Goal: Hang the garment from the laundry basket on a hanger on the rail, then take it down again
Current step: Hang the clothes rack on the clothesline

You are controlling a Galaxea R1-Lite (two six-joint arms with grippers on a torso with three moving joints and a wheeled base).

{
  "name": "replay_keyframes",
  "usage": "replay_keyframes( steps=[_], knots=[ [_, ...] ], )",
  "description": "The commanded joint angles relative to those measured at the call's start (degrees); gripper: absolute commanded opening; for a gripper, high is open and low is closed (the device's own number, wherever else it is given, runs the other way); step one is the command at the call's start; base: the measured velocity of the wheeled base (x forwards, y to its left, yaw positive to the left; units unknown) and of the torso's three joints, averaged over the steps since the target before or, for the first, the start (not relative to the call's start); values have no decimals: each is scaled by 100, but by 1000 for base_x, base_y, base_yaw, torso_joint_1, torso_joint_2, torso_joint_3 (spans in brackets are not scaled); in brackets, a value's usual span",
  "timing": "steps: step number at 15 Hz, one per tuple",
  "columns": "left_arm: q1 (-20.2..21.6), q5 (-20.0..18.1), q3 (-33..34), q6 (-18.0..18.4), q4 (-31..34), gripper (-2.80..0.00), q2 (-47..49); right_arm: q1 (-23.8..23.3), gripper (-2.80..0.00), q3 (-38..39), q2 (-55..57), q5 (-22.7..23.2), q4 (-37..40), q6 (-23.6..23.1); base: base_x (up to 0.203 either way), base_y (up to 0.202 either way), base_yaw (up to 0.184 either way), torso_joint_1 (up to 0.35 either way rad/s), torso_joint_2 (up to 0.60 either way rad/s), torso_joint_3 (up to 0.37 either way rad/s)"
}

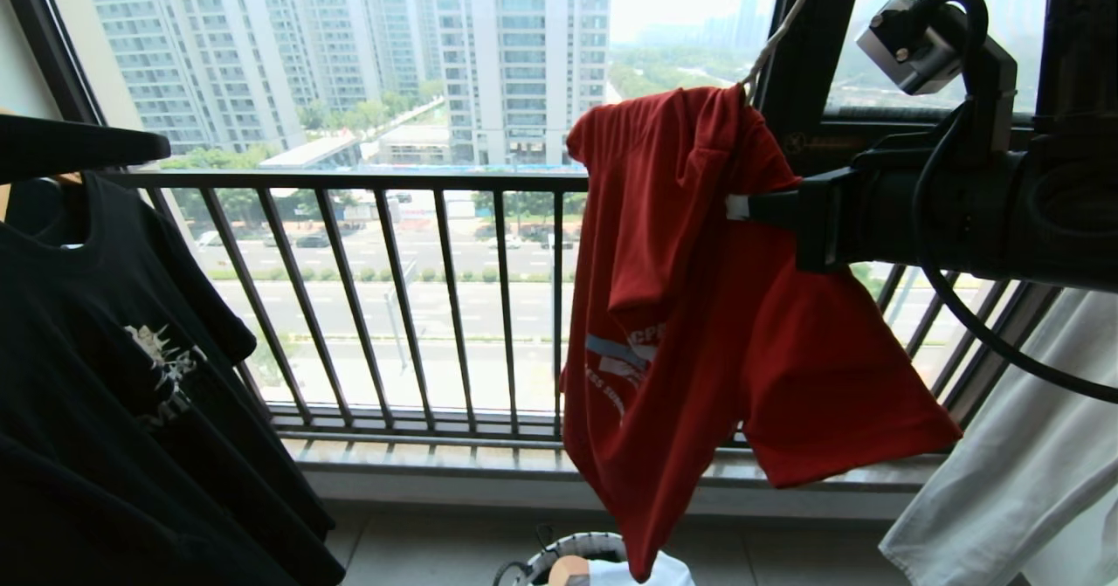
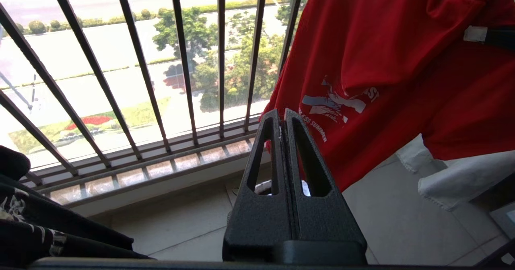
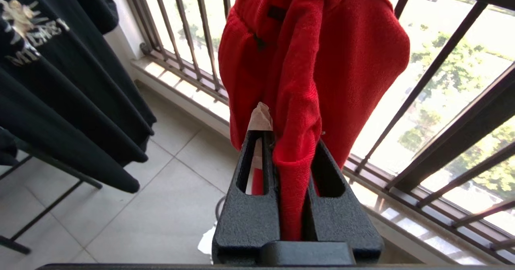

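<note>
Garment (image 1: 699, 324), red with white lettering and a blue-white graphic, we find bunched and hanging from the hanger (image 1: 773, 40), a fold clamped in our right end effector (image 3: 295, 141); left end effector (image 2: 281, 115) closed, empty.

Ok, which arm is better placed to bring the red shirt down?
The right. Its claw is already shut on a fold of the red shirt, which hangs from the cream hanger. The left claw is shut, empty, short of the shirt.
</note>
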Motion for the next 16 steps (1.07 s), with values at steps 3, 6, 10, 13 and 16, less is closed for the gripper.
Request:
replay_keyframes(
  steps=[3, 6, 10, 13, 16],
  knots=[
    [0, -13, 0, -1, 20, -280, 0, 1, 0, 121, -197, 3, 22, 11, 0, 0, 0, 0, 0, 0],
    [0, -13, 0, 8, 20, -280, 0, 1, 0, 529, -429, -11, -2, 20, 0, 0, 0, 0, 0, 0],
    [0, -13, 26, 26, 20, -280, -8, -19, 0, 1197, -988, -21, -21, 39, 0, 0, 0, 0, 0, 0],
    [0, -22, 35, 26, 20, -280, -23, -285, 0, 1759, -1229, -5, -40, 54, 0, 0, 0, 0, 0, 0],
    [0, -22, 35, 26, 20, -280, -39, -480, 0, 2202, -1276, 11, -354, 56, 0, 0, 0, 0, 0, 0]
  ],
)
